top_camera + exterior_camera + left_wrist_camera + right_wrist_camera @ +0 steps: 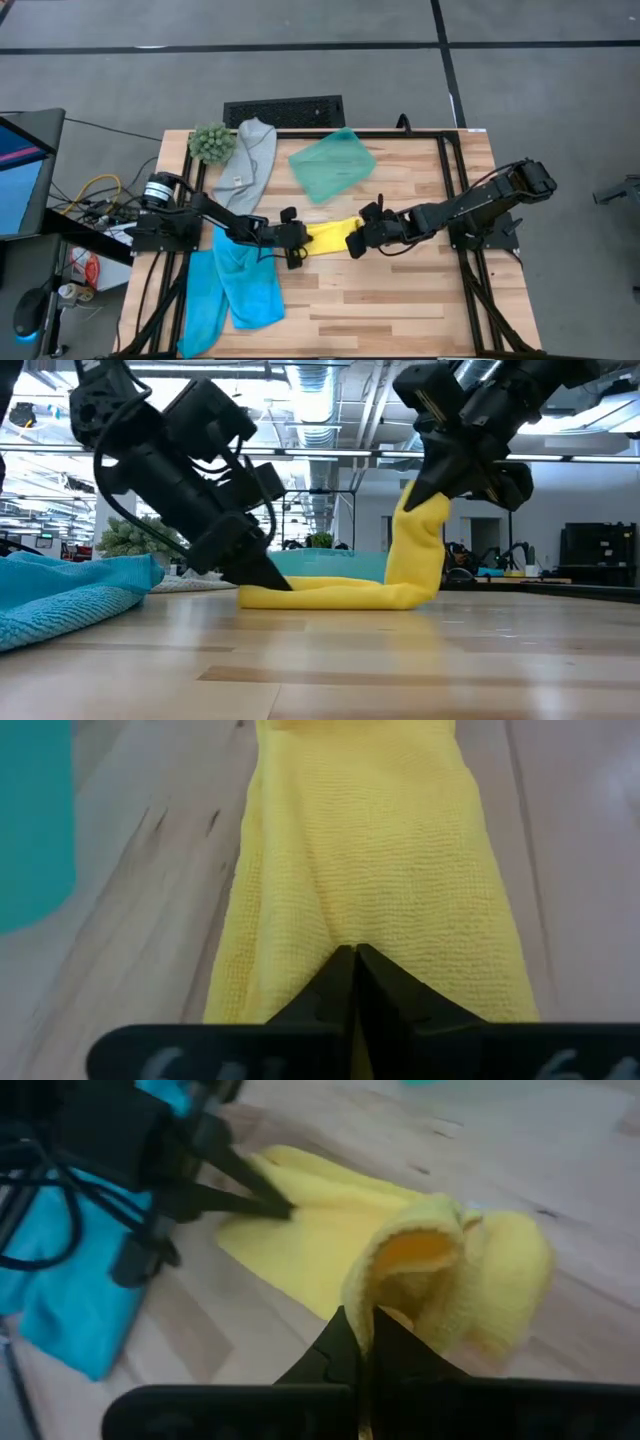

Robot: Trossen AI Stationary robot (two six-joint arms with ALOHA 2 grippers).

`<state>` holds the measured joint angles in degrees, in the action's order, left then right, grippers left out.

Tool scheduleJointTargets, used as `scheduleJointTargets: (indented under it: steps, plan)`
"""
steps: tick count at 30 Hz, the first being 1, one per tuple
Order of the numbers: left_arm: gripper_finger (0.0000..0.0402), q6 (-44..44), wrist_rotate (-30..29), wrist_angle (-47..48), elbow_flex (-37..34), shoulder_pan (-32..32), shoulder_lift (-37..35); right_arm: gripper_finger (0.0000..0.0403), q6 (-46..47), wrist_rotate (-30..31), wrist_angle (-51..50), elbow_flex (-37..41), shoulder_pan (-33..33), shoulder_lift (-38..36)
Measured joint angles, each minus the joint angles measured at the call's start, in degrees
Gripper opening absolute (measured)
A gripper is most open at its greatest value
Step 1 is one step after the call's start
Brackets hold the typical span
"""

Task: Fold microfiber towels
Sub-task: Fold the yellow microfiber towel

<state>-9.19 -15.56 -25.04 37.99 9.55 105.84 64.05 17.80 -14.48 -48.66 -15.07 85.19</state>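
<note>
The yellow towel (330,236) lies mid-table, half-folded, pinched at opposite ends by the left gripper (297,243) and right gripper (357,240); the blue towels (235,285) and grey towel (252,160) seemingly await folding.

Both arms reach toward the tabletop's middle. The left gripper (297,243) is closed low; the right gripper (354,243) is closed, raised higher.

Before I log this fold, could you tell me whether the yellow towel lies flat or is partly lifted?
Partly lifted: the right gripper holds one end of the yellow towel upright while the left gripper pins the other end.
</note>
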Motion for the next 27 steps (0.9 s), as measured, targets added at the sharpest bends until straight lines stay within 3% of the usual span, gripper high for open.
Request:
scheduleJointTargets:
  steps: [13, 27]
  plan:
    - [0.0006, 2.5, 1.8, -0.7, 3.6, -0.3, 1.3, 0.0019, -3.1, -0.1, 8.6, 0.0, 1.1, 0.4]
    - [0.0006, 4.0, 1.7, -2.6, 3.6, -1.0, 1.3, 0.0025, -3.2, -5.9, 23.9, -0.1, 1.0, 11.0]
